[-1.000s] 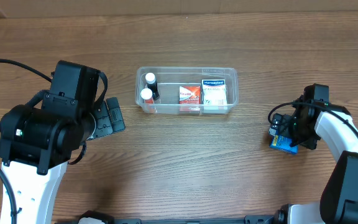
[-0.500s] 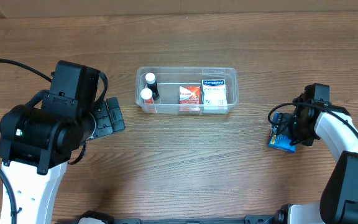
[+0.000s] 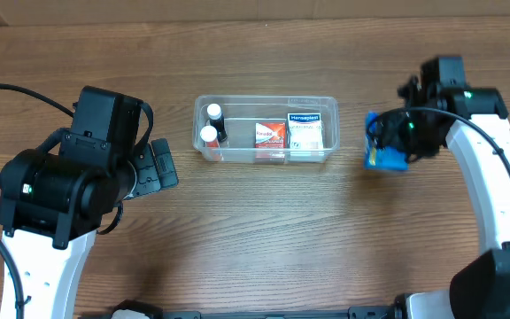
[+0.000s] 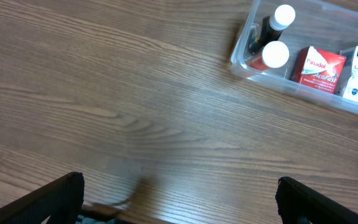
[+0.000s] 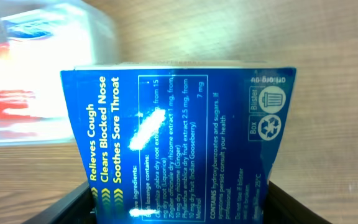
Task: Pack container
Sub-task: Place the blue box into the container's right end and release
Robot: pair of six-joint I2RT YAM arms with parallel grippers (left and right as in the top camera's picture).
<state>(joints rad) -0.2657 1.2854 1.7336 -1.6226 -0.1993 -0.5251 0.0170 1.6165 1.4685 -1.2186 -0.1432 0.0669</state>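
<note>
Right pincer (image 3: 388, 149) (gripping blue box (image 5: 179, 143)) is beside container (image 3: 266, 159).

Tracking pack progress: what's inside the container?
The container holds two white-capped bottles at its left end, a red box mid, a white-blue box at right. Whatever lies beneath the boxes is covered. The blue box is outside, in the right claw.

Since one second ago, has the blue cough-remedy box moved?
Yes: the blue cough-remedy box, in the right claw, moved up-frame and left, nearer the container.
</note>
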